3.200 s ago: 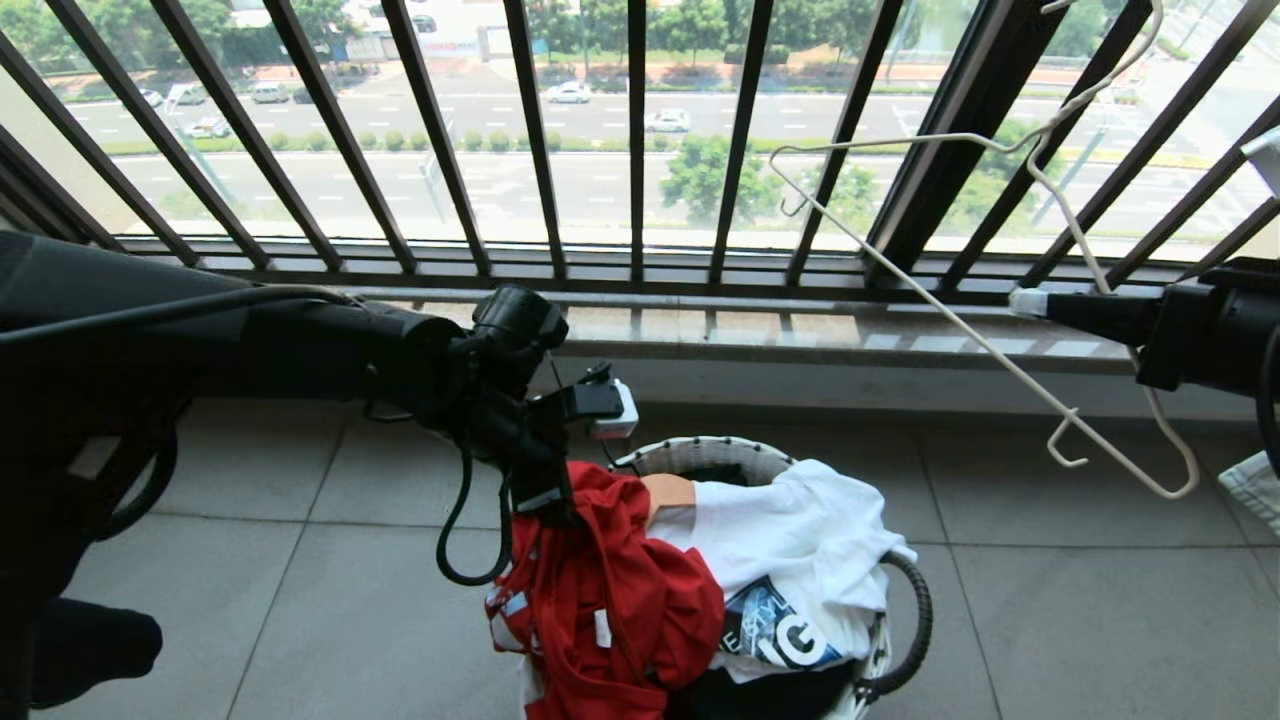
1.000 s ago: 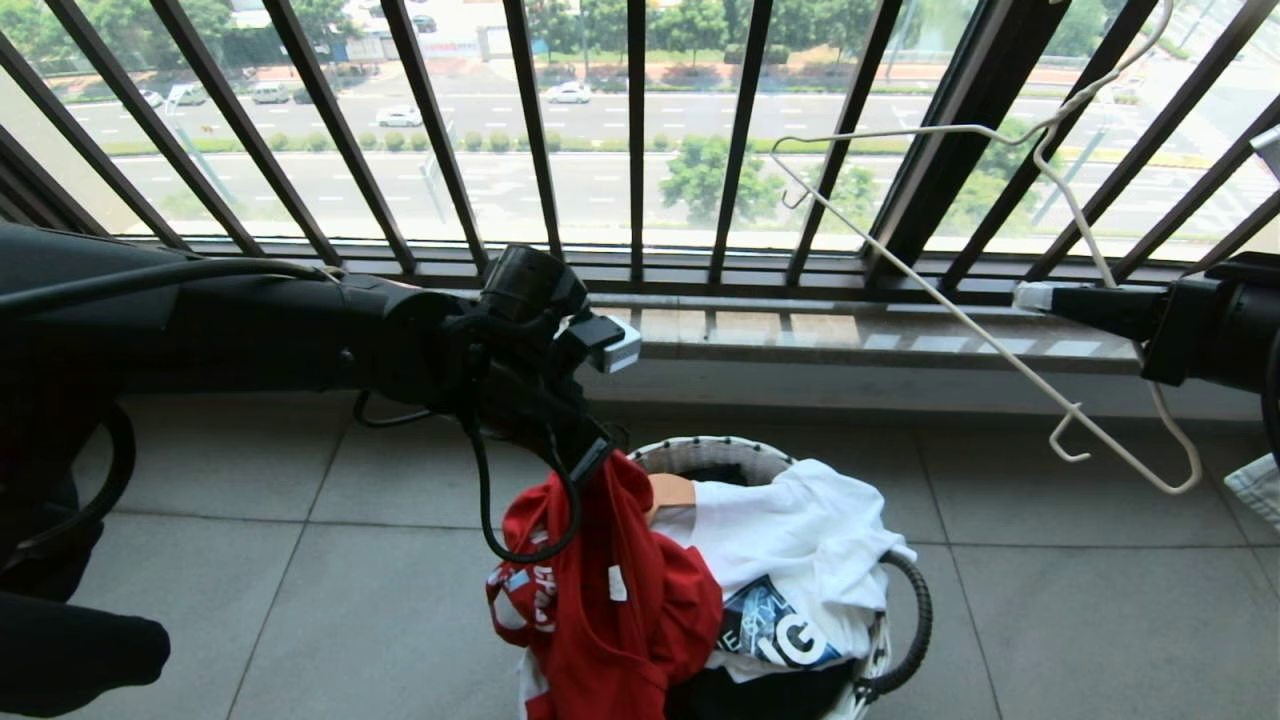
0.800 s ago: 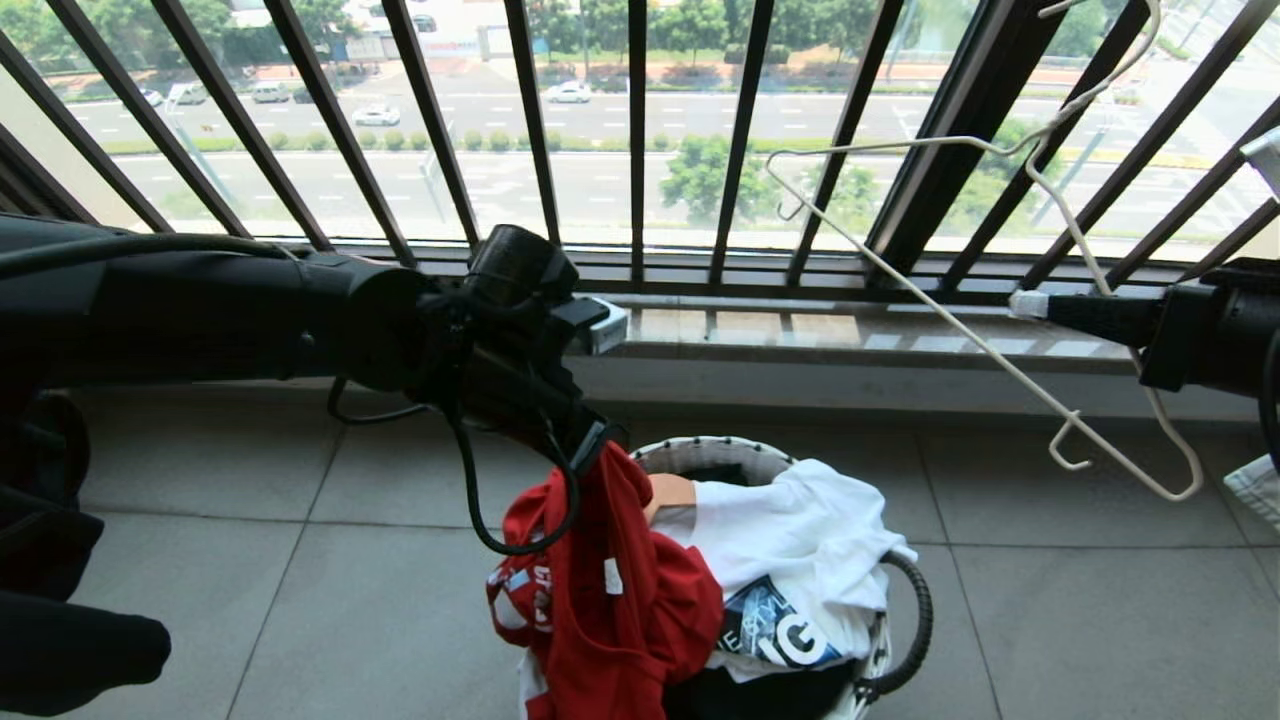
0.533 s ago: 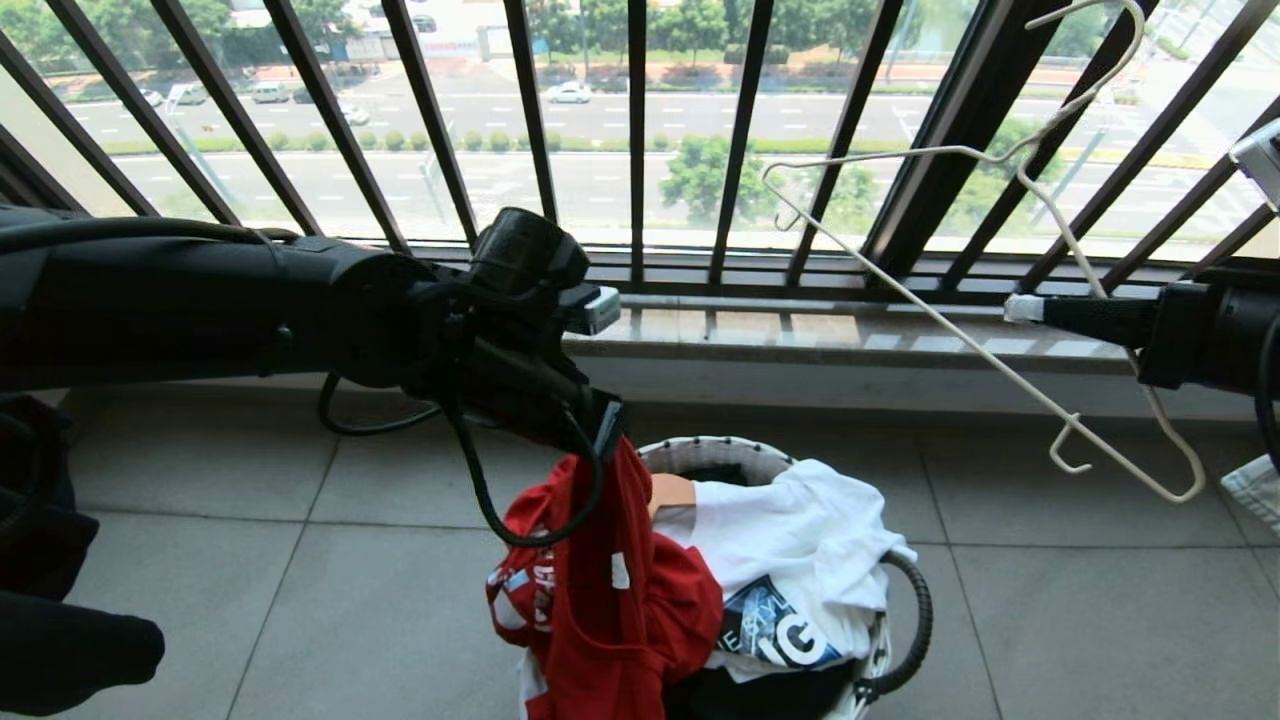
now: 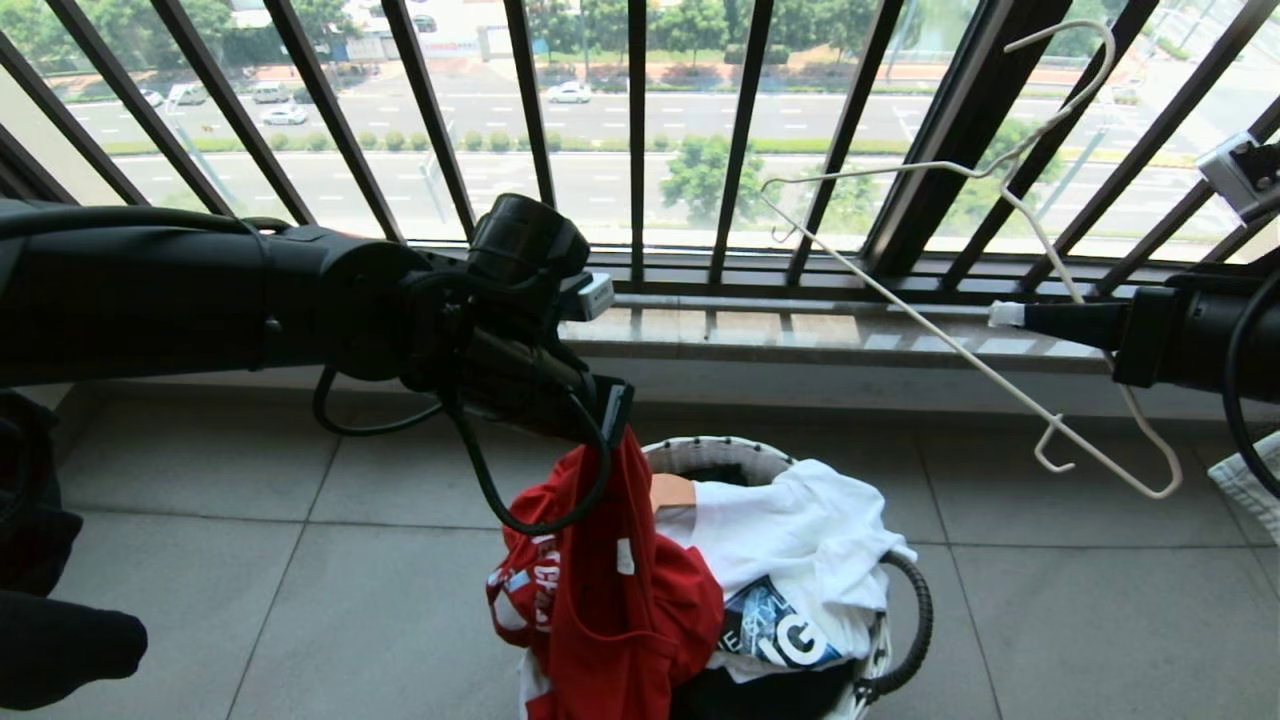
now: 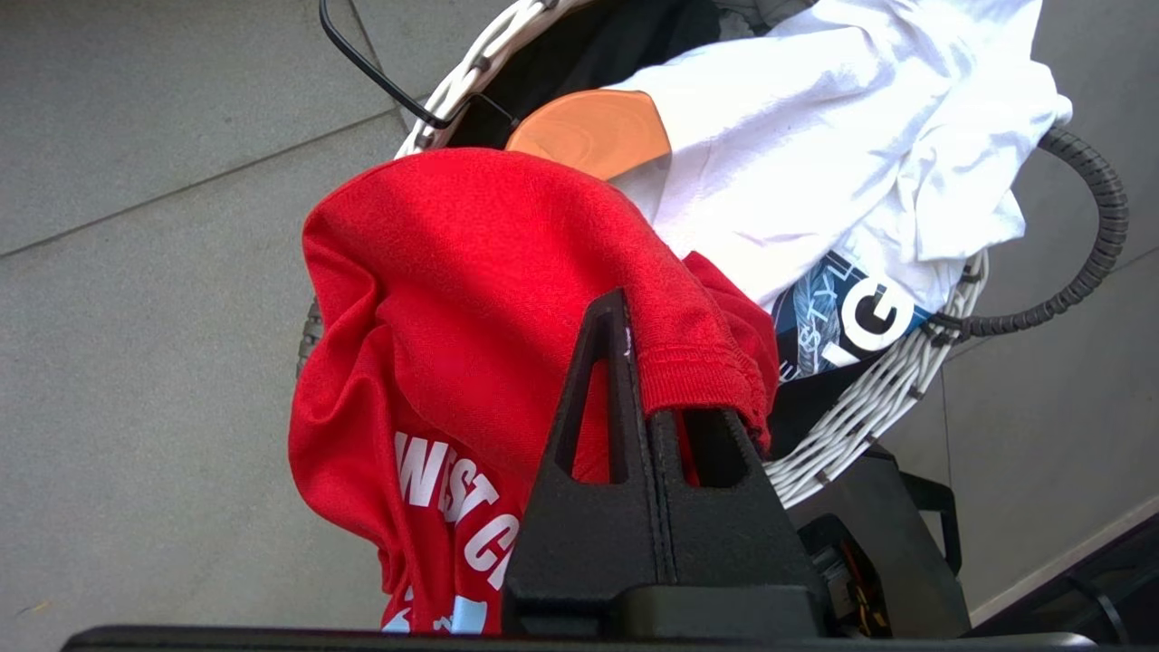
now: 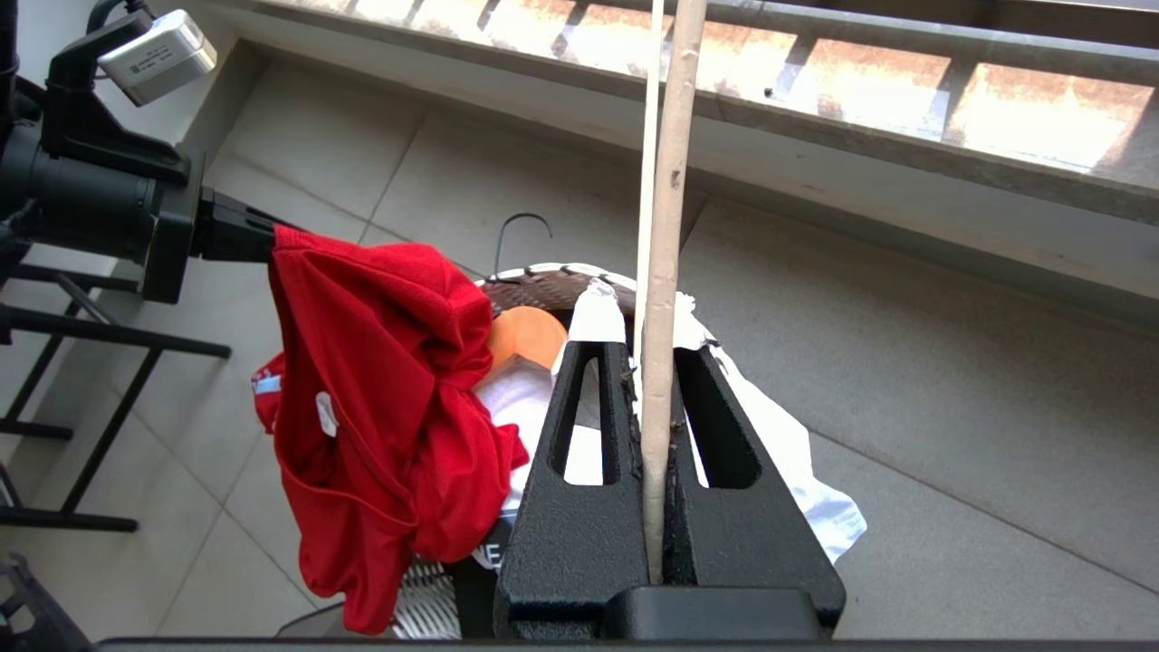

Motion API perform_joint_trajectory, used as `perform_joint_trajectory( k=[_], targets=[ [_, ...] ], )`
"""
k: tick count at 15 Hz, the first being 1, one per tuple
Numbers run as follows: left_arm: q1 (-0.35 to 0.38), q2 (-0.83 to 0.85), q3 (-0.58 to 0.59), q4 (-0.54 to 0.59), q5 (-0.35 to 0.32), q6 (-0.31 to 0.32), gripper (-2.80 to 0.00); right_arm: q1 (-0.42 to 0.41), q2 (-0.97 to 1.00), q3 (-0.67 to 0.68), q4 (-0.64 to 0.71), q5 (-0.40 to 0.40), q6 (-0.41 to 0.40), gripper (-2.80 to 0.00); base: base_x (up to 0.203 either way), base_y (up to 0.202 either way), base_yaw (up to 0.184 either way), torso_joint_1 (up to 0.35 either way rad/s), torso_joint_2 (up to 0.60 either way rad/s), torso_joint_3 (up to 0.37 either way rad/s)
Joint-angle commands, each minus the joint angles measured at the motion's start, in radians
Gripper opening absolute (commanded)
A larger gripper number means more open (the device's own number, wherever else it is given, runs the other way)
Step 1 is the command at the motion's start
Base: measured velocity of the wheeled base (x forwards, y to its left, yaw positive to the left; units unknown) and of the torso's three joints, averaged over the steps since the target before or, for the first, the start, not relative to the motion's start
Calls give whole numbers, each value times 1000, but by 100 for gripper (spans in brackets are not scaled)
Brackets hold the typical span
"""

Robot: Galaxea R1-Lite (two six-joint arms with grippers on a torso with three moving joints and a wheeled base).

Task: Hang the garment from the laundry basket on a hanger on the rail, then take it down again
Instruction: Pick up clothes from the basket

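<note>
A barred window railing point(image 5: 640, 140) fills the background above a stone sill point(image 5: 800, 335), with grey floor tiles point(image 5: 300, 560) below. At the left of the head view, the left arm reaches across, and the left gripper point(image 5: 612, 408) has its fingers pressed together on the hem of the garment point(image 5: 610, 580), a red T-shirt. The shirt hangs straight down from that pinch, its long axis vertical, its lower folds draped over the near left rim of the laundry basket point(image 5: 720, 455). A white T-shirt point(image 5: 800, 540) with a dark print lies heaped in the basket just beside it, with an orange piece point(image 5: 668, 490) between them. To the right, the hanger point(image 5: 960, 340) slants from upper left down to lower right, hook uppermost, clamped in the right gripper point(image 5: 1005, 314).
</note>
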Motion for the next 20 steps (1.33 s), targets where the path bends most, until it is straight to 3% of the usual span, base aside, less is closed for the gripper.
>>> perform_joint_trajectory(
  k=[1,10,15,20],
  targets=[
    [0,0,2,2,-2,1,-280,0,3,0,-2,3,0,-280,0,0,0,0,0,0],
    [0,-20,11,2,-2,23,-280,-16,-16,-3,-5,0,0,-280,0,0,0,1,1,127],
    [3,12,-70,-1,34,-69,-280,-40,-17,-14,-7,0,0,-280,0,0,0,1,1,204],
    [3,3,-72,-1,35,-71,-280,-66,-17,-20,-8,0,-1,-280,0,0,0,5,1,198]
  ],
)
